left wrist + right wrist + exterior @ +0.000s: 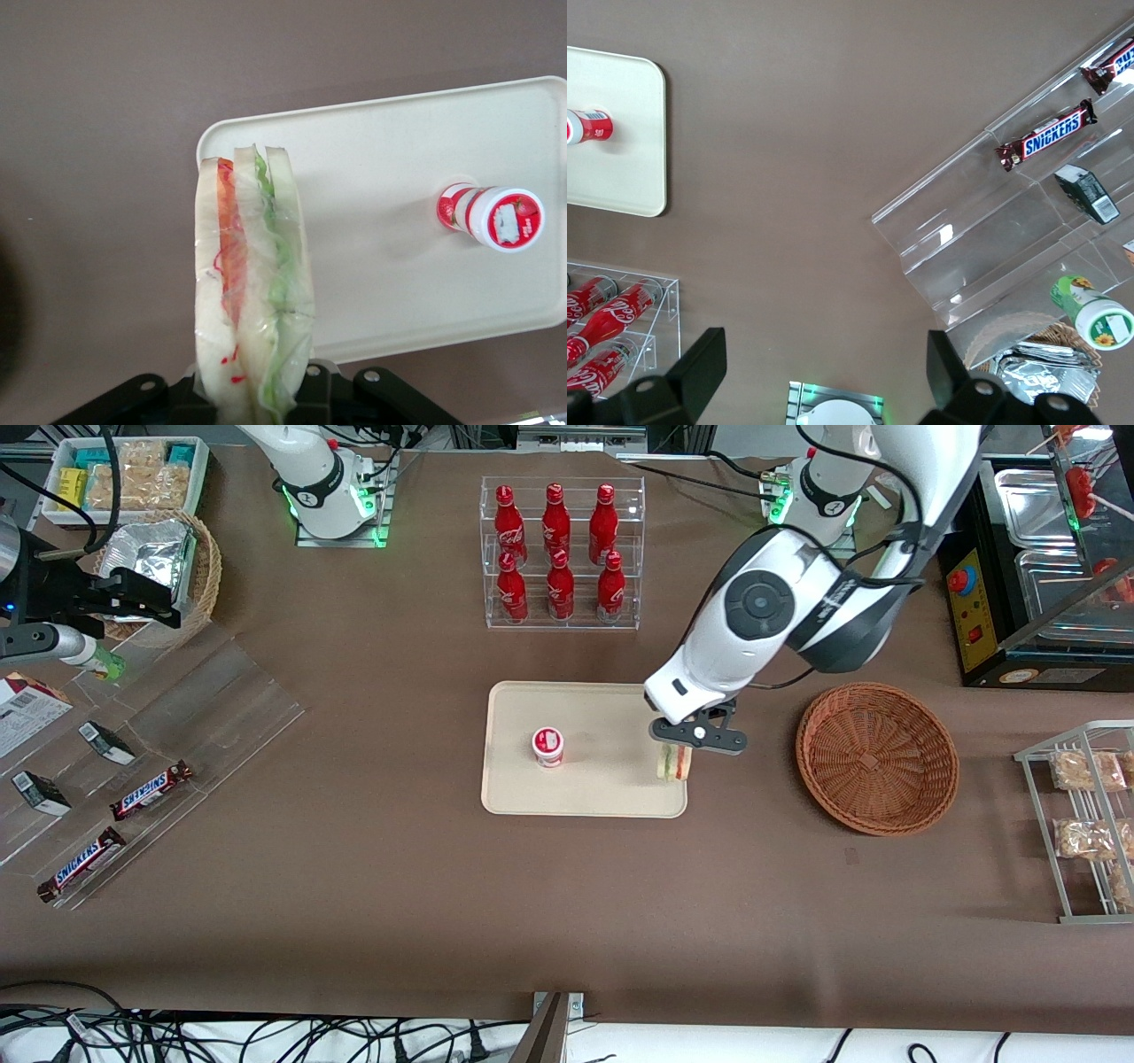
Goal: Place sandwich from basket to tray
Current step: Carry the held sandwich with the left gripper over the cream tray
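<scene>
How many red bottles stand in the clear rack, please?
6. All stand in the clear rack, farther from the front camera than the tray: three red bottles on its upper step, three on the lower. The gripper holds the sandwich over the tray's edge.

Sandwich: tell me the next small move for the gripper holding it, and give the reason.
Probably shift a little toward the yogurt cup, then lower and release. The gripper is shut on the sandwich, which hangs over the tray at its edge toward the basket, which is empty. In the wrist view part of the sandwich overhangs bare table, so moving inward should land it fully on the tray.
</scene>
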